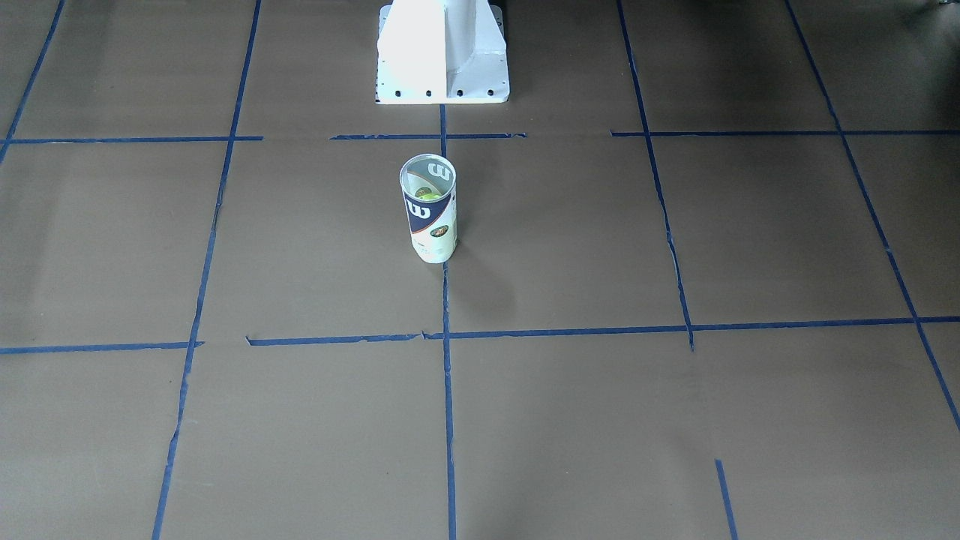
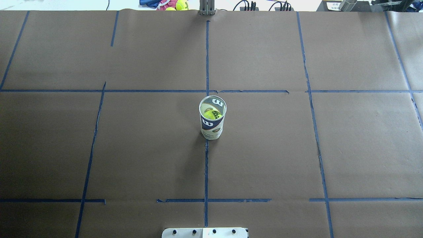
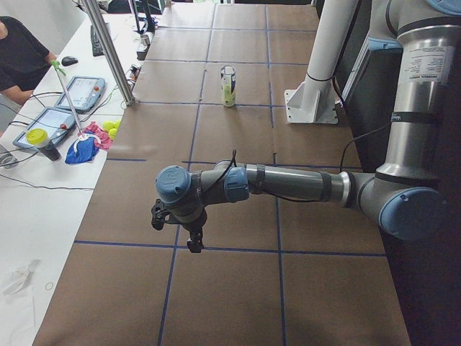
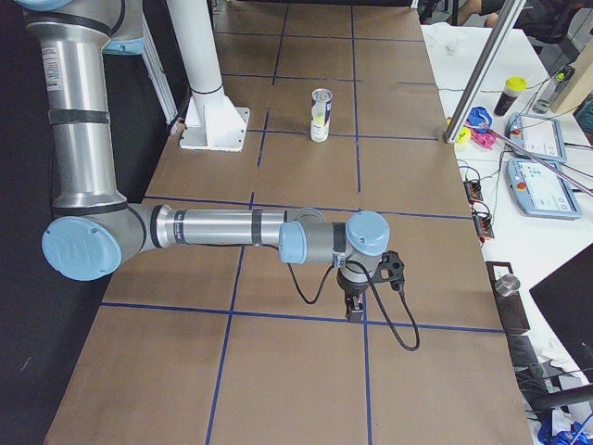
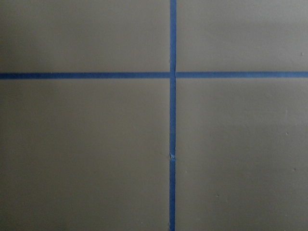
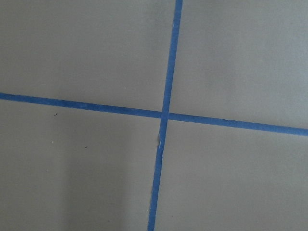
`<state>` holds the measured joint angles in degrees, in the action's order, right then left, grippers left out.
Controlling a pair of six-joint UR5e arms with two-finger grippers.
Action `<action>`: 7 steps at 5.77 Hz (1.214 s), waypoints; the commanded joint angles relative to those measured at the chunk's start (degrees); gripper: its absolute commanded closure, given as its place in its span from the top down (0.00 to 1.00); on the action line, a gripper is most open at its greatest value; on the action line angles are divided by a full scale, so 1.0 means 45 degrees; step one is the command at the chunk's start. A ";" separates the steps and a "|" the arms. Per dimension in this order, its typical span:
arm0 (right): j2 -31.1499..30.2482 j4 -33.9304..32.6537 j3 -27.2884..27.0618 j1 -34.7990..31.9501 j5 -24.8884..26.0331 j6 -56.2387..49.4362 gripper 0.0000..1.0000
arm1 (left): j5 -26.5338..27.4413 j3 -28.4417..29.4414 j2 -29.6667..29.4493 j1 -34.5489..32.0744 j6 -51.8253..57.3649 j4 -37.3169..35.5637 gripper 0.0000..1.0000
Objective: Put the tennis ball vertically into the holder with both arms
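We look at a wide surface (image 2: 132,148) covered in brown paper and marked into squares with blue tape (image 2: 206,165); a white pedestal (image 1: 442,52) is bolted at the robot's edge.

Toward the robot's left end, the left fingers (image 3: 193,244) hang high over a tape crossing, pointing down. They show only in the side view, so we cannot tell whether they are parted or closed; nothing appears to be between them. The left wrist view shows only bare paper and tape.

In the middle stands the can (image 2: 212,127), upright on the centre tape line, its long axis vertical and its mouth facing up. The tennis ball (image 2: 211,114) sits inside it, below the rim.

Toward the right end, the right fingers (image 4: 355,311) hang the same way over another crossing, and again we cannot tell their state.

The can lies well apart from both sets of fingers, roughly midway, neither arm clearly nearer. We judge the insertion done.
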<state>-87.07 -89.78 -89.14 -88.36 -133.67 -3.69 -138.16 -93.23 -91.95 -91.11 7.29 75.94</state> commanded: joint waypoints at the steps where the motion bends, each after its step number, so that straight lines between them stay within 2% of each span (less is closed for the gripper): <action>1: 0.0014 -0.0068 -0.0402 0.0007 0.0036 0.0156 1.00 | -0.0041 -0.0588 0.0102 0.0031 -0.0056 -0.0021 1.00; 2: -0.0025 -0.0359 -0.0560 0.0026 0.0056 0.0157 1.00 | 0.0462 -0.0939 0.0122 0.0051 -0.0018 -0.0021 1.00; 3: 0.0032 -0.1464 -0.1122 0.0142 0.0153 0.0099 1.00 | 0.0835 -0.1000 0.0315 0.0051 0.0021 -0.0021 1.00; 7: -0.0201 -0.1495 -0.1226 0.0241 0.0252 -0.0039 1.00 | 0.0721 -0.1118 0.0979 0.0109 0.0099 -0.0082 1.00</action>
<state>-87.88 -96.48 -94.69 -87.35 -132.55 -3.83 -134.91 -98.09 -88.38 -90.69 7.38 75.15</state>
